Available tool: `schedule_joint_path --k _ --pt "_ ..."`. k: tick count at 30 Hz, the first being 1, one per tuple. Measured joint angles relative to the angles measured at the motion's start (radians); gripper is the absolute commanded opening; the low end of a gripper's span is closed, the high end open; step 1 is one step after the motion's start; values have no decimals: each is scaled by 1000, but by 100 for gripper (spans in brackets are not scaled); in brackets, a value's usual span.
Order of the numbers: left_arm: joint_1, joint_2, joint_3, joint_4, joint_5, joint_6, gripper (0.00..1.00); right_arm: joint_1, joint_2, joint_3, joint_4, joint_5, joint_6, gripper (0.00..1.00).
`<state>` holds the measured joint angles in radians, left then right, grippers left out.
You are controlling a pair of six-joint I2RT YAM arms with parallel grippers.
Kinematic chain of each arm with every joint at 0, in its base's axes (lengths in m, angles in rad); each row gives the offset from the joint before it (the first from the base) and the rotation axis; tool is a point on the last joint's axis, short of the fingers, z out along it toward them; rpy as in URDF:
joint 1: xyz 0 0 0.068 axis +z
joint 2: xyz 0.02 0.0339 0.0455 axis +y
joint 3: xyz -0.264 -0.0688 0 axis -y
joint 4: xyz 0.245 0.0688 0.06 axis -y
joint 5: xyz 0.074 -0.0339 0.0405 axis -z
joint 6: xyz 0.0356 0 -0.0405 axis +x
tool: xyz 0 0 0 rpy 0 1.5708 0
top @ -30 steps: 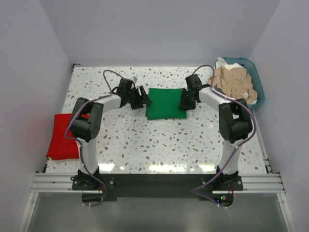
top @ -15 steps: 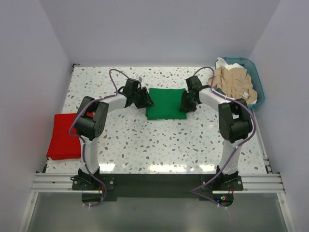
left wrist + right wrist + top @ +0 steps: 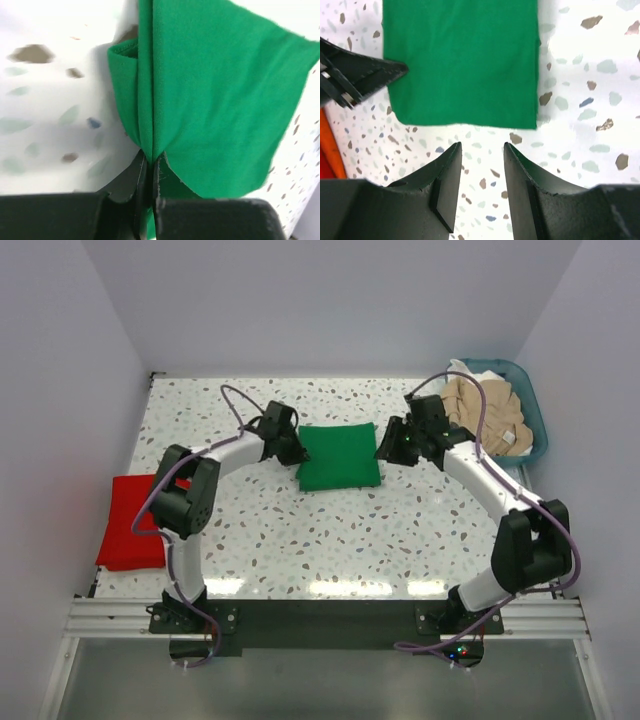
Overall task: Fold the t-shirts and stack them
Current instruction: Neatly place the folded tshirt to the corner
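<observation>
The left fingers [image 3: 125, 192] are clamping the green t-shirt [image 3: 210, 90] by its folded edge, a pinch the left wrist view is showing. The right fingers [image 3: 445, 185] are hanging apart, empty, the shirt just beyond them. Overhead, a red t-shirt [image 3: 130, 525] is lying well apart from the left fingers on the speckled worktop [image 3: 330, 530]; white walls are enclosing it.

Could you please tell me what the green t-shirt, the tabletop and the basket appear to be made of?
Green t-shirt: soft matte knit cloth, likely cotton jersey; fine weave and a stitched hem show up close.
Tabletop: smooth, slightly glossy, white with dark flecks; terrazzo stone or laminate, unclear.
Basket: teal, seemingly moulded plastic, smooth rim.
</observation>
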<state>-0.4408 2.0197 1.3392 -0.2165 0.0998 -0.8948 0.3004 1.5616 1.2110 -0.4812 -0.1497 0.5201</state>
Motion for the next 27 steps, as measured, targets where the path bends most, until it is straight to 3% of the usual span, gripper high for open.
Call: schedule_joint_path --k 6,18,27 --pt "106 -168 -1 -145 -73 -84 0 3 -73 -97 6 -34 6 43" --pt "496 -392 -2 -446 -227 -90 0 20 -144 -121 3 -75 5 43" --pt "629 -521 28 -617 -348 -45 0 27 -149 -121 3 -81 5 43"
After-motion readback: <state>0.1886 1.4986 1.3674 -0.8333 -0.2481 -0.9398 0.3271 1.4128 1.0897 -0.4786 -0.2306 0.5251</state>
